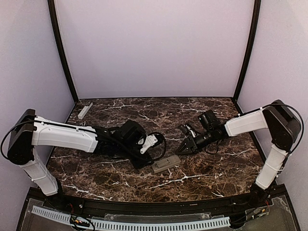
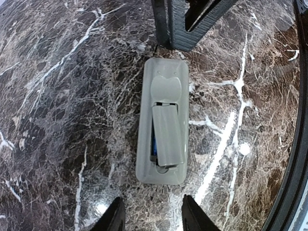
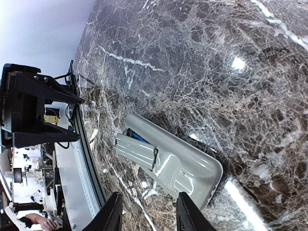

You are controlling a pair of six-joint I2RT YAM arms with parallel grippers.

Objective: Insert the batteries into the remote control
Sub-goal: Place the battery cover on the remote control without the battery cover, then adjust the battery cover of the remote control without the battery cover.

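Remote [image 2: 161,120] lies back-up on desk [image 2: 57,96], long axis running straight away from wide-spread left fingers [image 2: 115,217]; right fingers [image 3: 111,214], also spread, face it slantwise; left seems marginally nearer.

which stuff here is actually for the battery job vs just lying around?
For the job:
- remote control, lying back up
- blue battery, already in the bay
- battery cover, askew over the bay

Just lying about:
- pale grey bar, at the table's far left edge
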